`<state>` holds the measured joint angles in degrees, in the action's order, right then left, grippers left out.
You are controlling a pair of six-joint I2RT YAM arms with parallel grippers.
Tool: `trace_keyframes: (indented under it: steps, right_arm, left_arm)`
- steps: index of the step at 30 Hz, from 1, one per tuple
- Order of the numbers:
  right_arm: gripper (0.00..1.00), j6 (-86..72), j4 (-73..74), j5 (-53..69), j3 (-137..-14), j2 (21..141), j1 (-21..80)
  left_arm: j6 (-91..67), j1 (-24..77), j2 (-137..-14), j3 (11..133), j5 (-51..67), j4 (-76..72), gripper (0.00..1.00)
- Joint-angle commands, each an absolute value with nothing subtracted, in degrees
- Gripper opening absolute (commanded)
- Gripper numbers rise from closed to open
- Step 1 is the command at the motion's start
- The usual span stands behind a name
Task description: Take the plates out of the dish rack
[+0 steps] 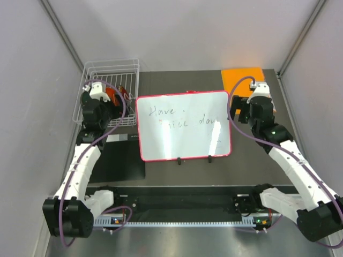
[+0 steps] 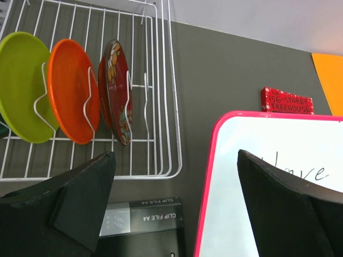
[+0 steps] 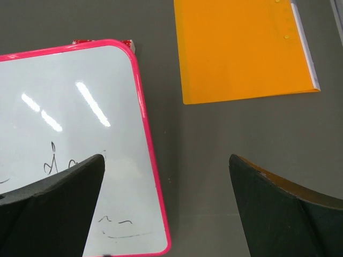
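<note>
The white wire dish rack (image 1: 111,72) stands at the table's back left. In the left wrist view at least four plates stand on edge in the dish rack (image 2: 163,123), among them a lime green plate (image 2: 21,85), an orange plate (image 2: 72,91) and a dark red floral plate (image 2: 119,91). My left gripper (image 2: 176,160) hangs open just in front of the rack's near right corner, holding nothing. My right gripper (image 3: 166,166) is open too, above bare table at the whiteboard's right edge, far from the rack.
A red-framed whiteboard (image 1: 183,126) with handwriting stands in the middle. An orange rectangular sheet (image 1: 244,77) lies at the back right. A black clip file (image 2: 142,217) sits in front of the rack, and a small red box (image 2: 286,100) behind the whiteboard. Grey walls close both sides.
</note>
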<state>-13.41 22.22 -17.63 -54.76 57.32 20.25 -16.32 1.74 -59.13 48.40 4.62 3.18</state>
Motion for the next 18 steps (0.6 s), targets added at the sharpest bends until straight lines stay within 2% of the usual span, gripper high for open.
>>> trace_keyframes:
  steps: [1,5,9,13,18]
  right_arm:
    - [1.0,-12.13,20.13,-19.6,-55.02,58.45,20.48]
    - [1.0,-11.69,19.51,-21.96,-54.32,58.54,20.57]
    - [1.0,-10.11,18.46,-24.17,-52.82,58.01,20.57]
    - [1.0,-10.02,18.63,-24.35,-52.65,58.36,20.3]
    - [1.0,-9.67,18.37,-24.43,-52.21,60.47,20.21]
  left_arm:
    - [-16.35,1.76,-60.2,52.38,4.65,2.2,0.99]
    - [-15.38,1.76,-62.92,52.56,8.18,1.06,0.99]
    - [-14.07,1.76,-67.49,56.85,2.39,2.46,0.99]
    - [-13.97,1.76,-72.14,56.25,-1.91,-6.22,0.96]
    - [-13.62,1.76,-79.18,60.37,-4.48,-8.61,0.86]
